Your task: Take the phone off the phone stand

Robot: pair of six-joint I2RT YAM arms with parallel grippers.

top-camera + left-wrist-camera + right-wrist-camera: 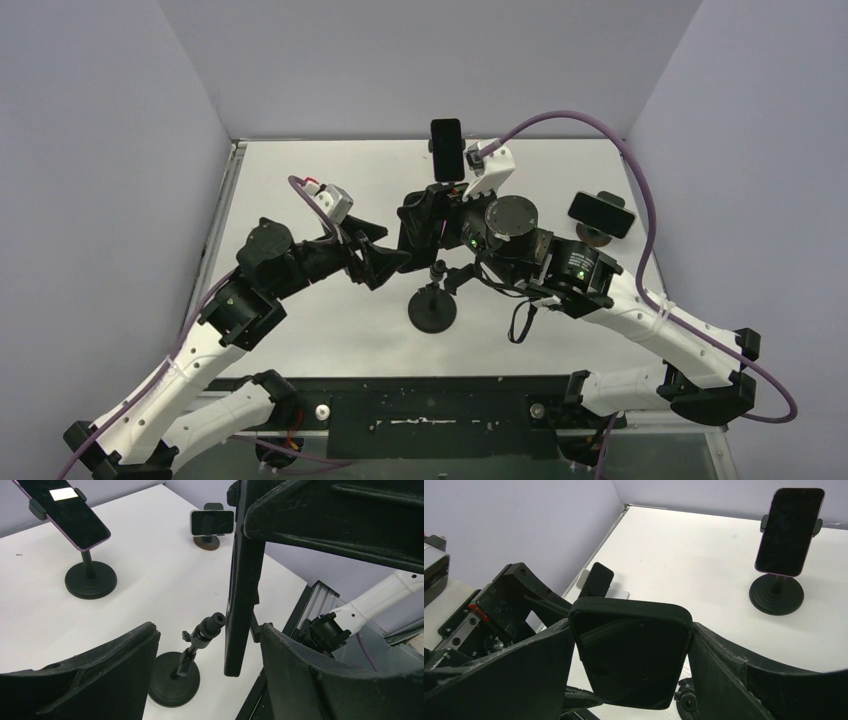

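My right gripper [631, 630] is shut on the black phone [631, 655], clamping it across its width, and holds it in the air. In the top view the phone [420, 225] hangs above and behind the phone stand [432, 308], a round black base with a bare tilted stem. The left wrist view shows the phone [240, 580] edge-on, apart from the stand [175, 677], whose stem top is empty. A small dark piece sticks out behind the phone's lower edge. My left gripper [210, 630] is open around the phone's lower end, with a wide gap on its left side.
Another phone [447, 148] sits upright on a black stand at the back middle. A third phone [602, 213] lies sideways on a small stand at the right. A dark phone on a silver holder [595, 580] stands near the table's left edge. Grey walls enclose the table.
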